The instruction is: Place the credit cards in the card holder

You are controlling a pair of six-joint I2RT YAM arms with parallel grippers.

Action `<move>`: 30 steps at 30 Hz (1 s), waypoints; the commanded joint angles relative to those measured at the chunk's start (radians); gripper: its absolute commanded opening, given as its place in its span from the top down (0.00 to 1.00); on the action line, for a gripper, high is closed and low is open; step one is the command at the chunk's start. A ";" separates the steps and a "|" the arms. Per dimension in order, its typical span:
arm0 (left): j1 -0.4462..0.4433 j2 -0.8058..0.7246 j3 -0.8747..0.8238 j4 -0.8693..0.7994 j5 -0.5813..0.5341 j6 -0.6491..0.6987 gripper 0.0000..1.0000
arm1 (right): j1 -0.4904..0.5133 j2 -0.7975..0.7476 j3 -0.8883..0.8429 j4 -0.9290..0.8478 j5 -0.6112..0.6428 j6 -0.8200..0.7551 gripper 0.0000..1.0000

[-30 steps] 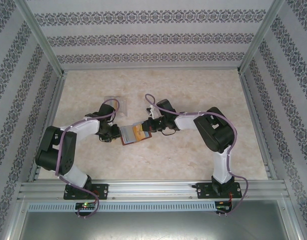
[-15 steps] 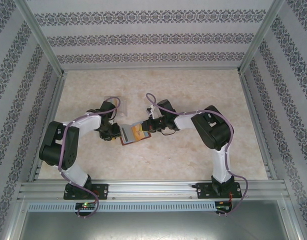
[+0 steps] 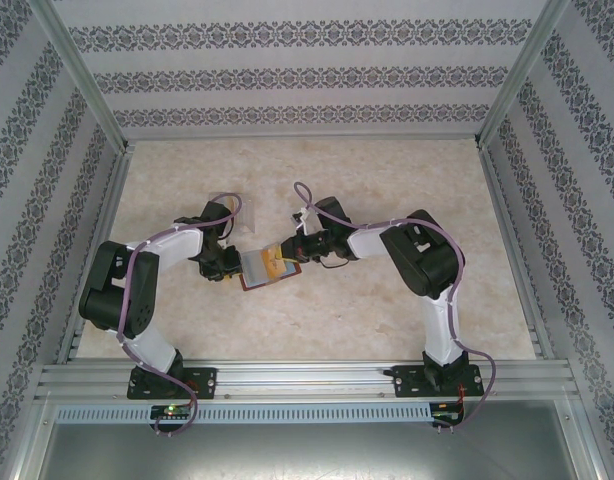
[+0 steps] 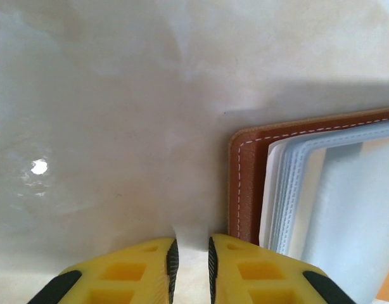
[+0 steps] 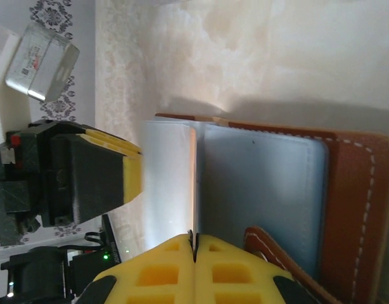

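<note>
**Holder (image 3: pixel 262 268) lies open, flanked left and right**

Right gripper (image 5: pixel 194 244) has its fingers pressed tight together, no gap showing. Its tips sit at the holder's right side, over the grey-blue pockets. A thin edge runs straight out from the tips, between a white leaf and a blue pocket. Whether the fingers pinch that edge cannot be told.

Left gripper (image 4: pixel 191 259) has its fingers a narrow slit apart, with pale table (image 3: pixel 387 180) showing through and nothing between them. It hangs just beside the holder's left border, the brown stitched leather.

The holder rests flat on the table between the two grippers, pockets up, an orange patch showing on its right half. A clear plastic box stands on the table just far of the left gripper, partly hidden by that arm.
</note>
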 commanded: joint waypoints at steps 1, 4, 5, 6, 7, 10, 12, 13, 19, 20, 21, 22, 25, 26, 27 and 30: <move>-0.015 0.052 -0.013 0.179 0.017 0.030 0.76 | -0.002 0.024 0.028 0.034 -0.032 0.019 1.00; -0.015 0.053 -0.012 0.173 0.023 0.025 0.76 | -0.001 0.034 0.032 0.037 -0.043 0.027 1.00; -0.014 0.051 -0.012 0.178 0.026 0.024 0.76 | 0.001 0.036 0.033 0.037 -0.047 0.029 1.00; -0.014 0.051 -0.012 0.181 0.026 0.024 0.76 | 0.003 0.035 0.031 0.034 -0.043 0.025 1.00; -0.015 0.054 -0.010 0.179 0.025 0.027 0.76 | 0.005 0.037 0.029 0.033 -0.038 0.022 1.00; -0.015 0.065 0.005 0.162 0.024 0.029 0.76 | 0.004 0.040 0.015 0.050 -0.024 0.024 1.00; -0.015 0.062 0.000 0.170 0.030 0.024 0.76 | 0.001 0.038 0.013 0.049 -0.024 0.021 1.00; -0.015 0.060 -0.001 0.171 0.027 0.023 0.76 | 0.001 0.037 0.013 0.045 -0.023 0.019 1.00; -0.015 0.054 -0.008 0.173 0.026 0.016 0.76 | 0.016 0.047 0.003 0.080 -0.015 0.046 1.00; -0.015 0.054 -0.009 0.172 0.024 0.016 0.76 | 0.022 0.049 0.001 0.085 -0.010 0.051 1.00; -0.015 0.055 -0.009 0.171 0.020 0.016 0.76 | 0.023 0.053 -0.002 0.094 -0.006 0.060 1.00; -0.015 0.055 -0.009 0.169 0.020 0.015 0.76 | 0.024 0.056 -0.004 0.109 -0.006 0.076 1.00; -0.015 0.054 -0.013 0.172 0.024 0.008 0.76 | 0.020 0.052 -0.044 0.196 0.009 0.140 1.00; -0.015 0.054 -0.015 0.172 0.023 0.007 0.76 | 0.017 0.041 -0.056 0.202 0.021 0.140 1.00; -0.015 0.055 -0.013 0.171 0.020 0.008 0.76 | 0.014 0.030 -0.064 0.193 0.034 0.133 1.00; -0.015 0.055 -0.011 0.166 0.018 0.006 0.76 | 0.004 0.019 -0.076 0.189 0.037 0.129 1.00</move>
